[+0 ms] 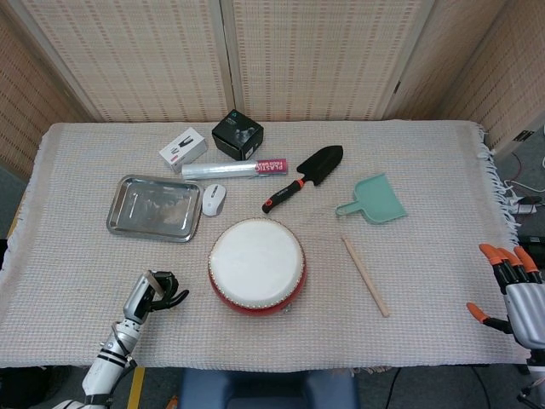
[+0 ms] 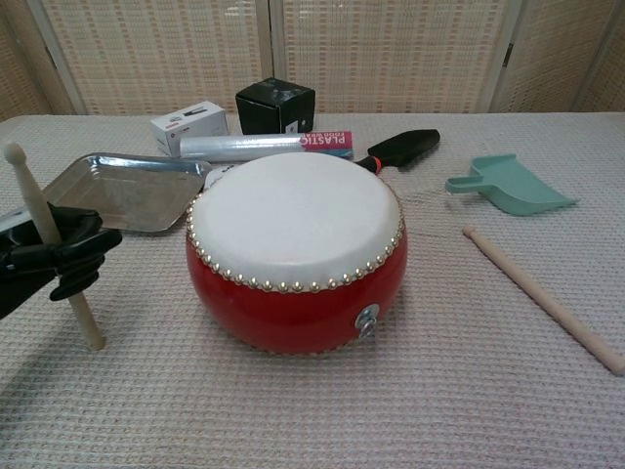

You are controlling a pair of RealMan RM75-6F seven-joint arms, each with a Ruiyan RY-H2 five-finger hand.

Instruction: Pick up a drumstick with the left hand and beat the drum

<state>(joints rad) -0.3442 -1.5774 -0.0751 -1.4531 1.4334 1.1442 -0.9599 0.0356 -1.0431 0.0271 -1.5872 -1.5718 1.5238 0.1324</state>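
A red drum (image 1: 257, 265) (image 2: 296, 247) with a white skin stands at the front middle of the table. To its left my black left hand (image 1: 158, 290) (image 2: 61, 260) grips a wooden drumstick (image 2: 51, 244) near its middle, holding it almost upright, tip up and butt near the cloth. From above the drumstick (image 1: 150, 284) shows only as a short stub in the fist. A second drumstick (image 1: 365, 276) (image 2: 542, 296) lies flat on the cloth right of the drum. My right hand (image 1: 511, 285) hangs past the table's right edge, fingers apart, holding nothing.
Behind the drum lie a steel tray (image 1: 154, 207), a white mouse (image 1: 213, 199), a plastic-wrap roll (image 1: 235, 169), a white box (image 1: 183, 149), a black box (image 1: 238, 134), a black trowel (image 1: 305, 176) and a teal dustpan (image 1: 375, 200).
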